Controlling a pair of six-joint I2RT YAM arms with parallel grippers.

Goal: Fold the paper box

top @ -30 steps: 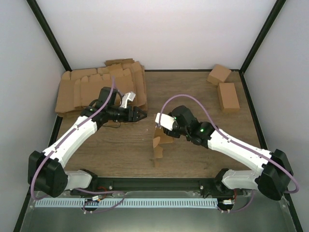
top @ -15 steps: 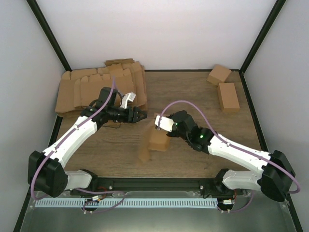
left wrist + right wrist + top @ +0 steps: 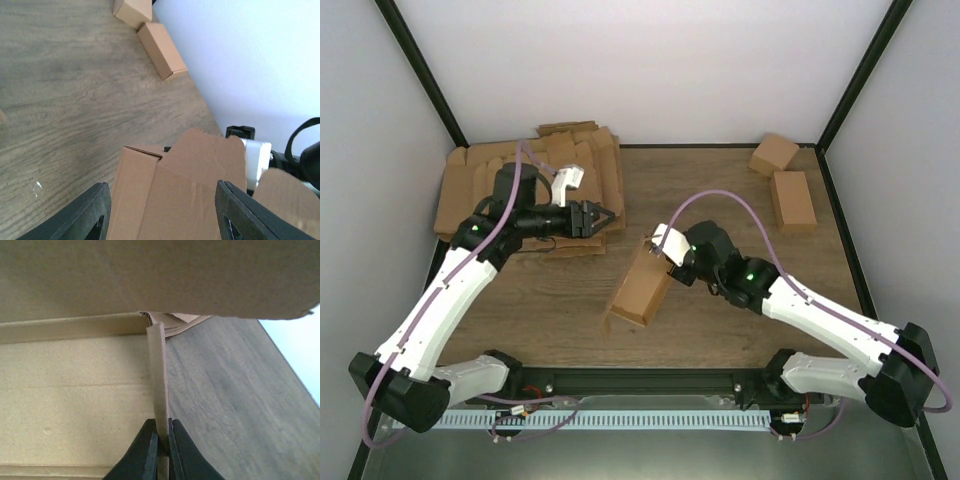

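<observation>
**As the right gripper [image 3: 161, 439] pinches the paper box [image 3: 642, 285], the left gripper [image 3: 607, 220] hangs open**

Tilted near the middle of the desk [image 3: 740, 200], the paper box slopes down toward the near edge. Its thin flap [image 3: 159, 380] is clamped between the right jaws.

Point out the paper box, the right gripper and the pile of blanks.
paper box [image 3: 642, 284], top view, broad upper face.
right gripper [image 3: 161, 428], right wrist view, between fingertips pinching a flap.
pile of blanks [image 3: 467, 186], top view, left sheets.
</observation>
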